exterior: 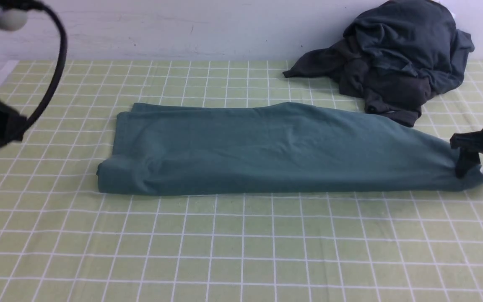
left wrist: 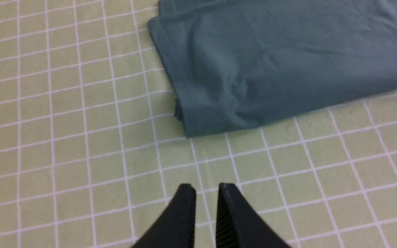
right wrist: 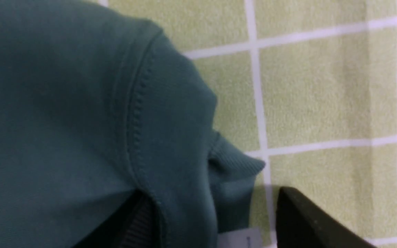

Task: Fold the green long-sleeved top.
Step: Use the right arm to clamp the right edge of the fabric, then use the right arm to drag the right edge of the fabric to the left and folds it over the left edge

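The green top [exterior: 266, 151] lies across the middle of the front view as a long folded band on the checked cloth [exterior: 241, 243]. Its long axis runs from the left of the frame to the right.

The right pincer [exterior: 478, 167] sits low at the right edge of the frame, at the band's right end. Its jaws are spread and straddle that end. In the right wrist view one finger [right wrist: 308, 220] shows bare beside the hem and the other is a dark shape under the fabric's edge, so nothing is pinched yet.

The left pincer [left wrist: 206, 188] is pressed nearly together and holds nothing. It hovers over bare checks, with the band's left corner well apart beyond its fingertips.

We judge the right arm far the nearer. Once it closes, the end would travel along the band's length toward the left of the frame. A dark heap of clothes [exterior: 396, 63] sits just behind that end, in the upper right.
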Controlling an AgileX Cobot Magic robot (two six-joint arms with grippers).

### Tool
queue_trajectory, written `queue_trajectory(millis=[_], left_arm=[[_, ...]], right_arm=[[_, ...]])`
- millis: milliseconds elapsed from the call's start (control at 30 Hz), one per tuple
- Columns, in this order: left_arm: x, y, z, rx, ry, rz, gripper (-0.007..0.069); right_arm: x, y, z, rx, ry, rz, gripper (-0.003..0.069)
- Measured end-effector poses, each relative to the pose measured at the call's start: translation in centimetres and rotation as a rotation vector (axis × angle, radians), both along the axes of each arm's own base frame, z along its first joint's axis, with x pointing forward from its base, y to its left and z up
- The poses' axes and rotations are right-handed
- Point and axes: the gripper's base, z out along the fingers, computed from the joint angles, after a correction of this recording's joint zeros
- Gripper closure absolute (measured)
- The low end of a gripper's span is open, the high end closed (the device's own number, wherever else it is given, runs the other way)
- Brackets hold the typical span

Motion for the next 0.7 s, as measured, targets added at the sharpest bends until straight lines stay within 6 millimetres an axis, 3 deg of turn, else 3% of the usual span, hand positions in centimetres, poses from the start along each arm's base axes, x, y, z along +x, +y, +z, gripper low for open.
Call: queue_trajectory(millis=[100,200,267,367,400,500,600,700], left_arm=[[-2.3,0.4,-1.5,0.027,0.003,0.02,0.0542],[-4.0,1.0,-3.5,0.05,0.033,0.069,0.0542],[-4.5,1.2,-4.9,0.054,0.064,0.106,0.0542],[-4.9,1.6,-6.7,0.07,0.114,0.151,0.0542],[-5.0,1.8,-7.9,0.072,0.154,0.182,0.0542],[-5.1,1.9,-9.9,0.059,0.185,0.213,0.0542],[-4.8,1.6,-10.8,0.004,0.152,0.23,0.0542],[-4.7,1.3,-10.9,-0.063,0.139,0.238,0.0542]], right_arm=[[0.0,0.1,0.0,0.014,-0.004,0.0,0.0389],[0.0,0.3,0.4,0.031,-0.013,0.019,0.0566],[-0.1,0.4,1.5,0.022,-0.029,0.04,0.0623],[-0.3,0.2,3.4,-0.016,-0.055,0.063,0.0631],[-0.7,0.0,5.5,-0.073,-0.079,0.082,0.0631],[-1.7,-0.6,8.7,-0.194,-0.105,0.088,0.0631],[-3.3,-1.2,13.0,-0.302,-0.162,0.038,0.0631],[-4.8,-0.4,16.6,-0.314,-0.246,-0.014,0.0631]])
